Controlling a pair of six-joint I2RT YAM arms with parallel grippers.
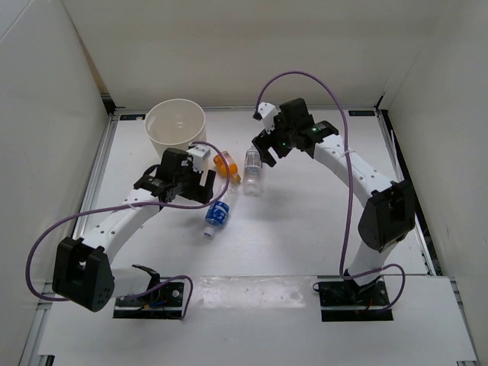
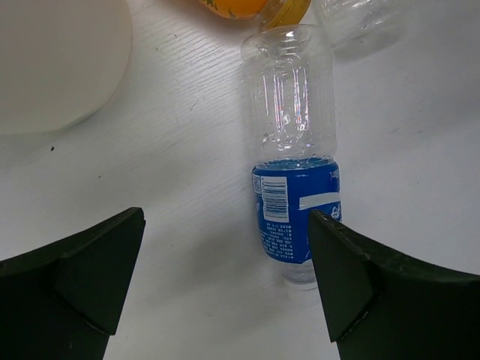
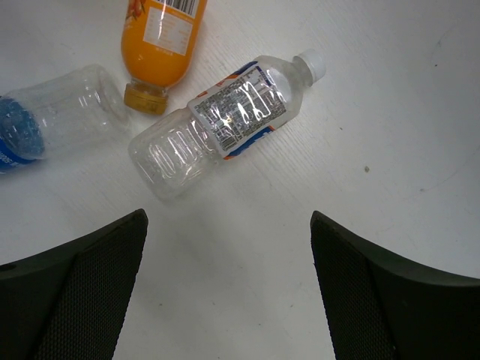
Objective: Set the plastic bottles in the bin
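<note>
White worktop (image 1: 305, 229) carries all three, near the bin (image 1: 174, 145): blue-label bottle (image 2: 294, 217), orange bottle (image 3: 161, 45), pale-label bottle (image 3: 225, 120). Your left tool (image 2: 225, 229) and right tool (image 3: 229, 225) hover with jaws apart, empty. Nothing is binned yet.

So from overhead: the bin (image 1: 175, 126) stands upright at the back left of the white table (image 1: 305, 221), mouth facing up. All three plastic bottles lie on their sides on the tabletop, bunched near the middle. The orange bottle (image 1: 223, 165) sits just beside the pale-label bottle (image 1: 252, 169), and the blue-label bottle (image 1: 216, 216) is a bit closer to the arm bases. The left gripper (image 1: 204, 189) hangs over the spot between the orange and blue-label ones, jaws spread. The right gripper (image 1: 264, 151) is right by the pale-label bottle, jaws apart too. Purple cables (image 1: 347, 152) loop off both arms.
</note>
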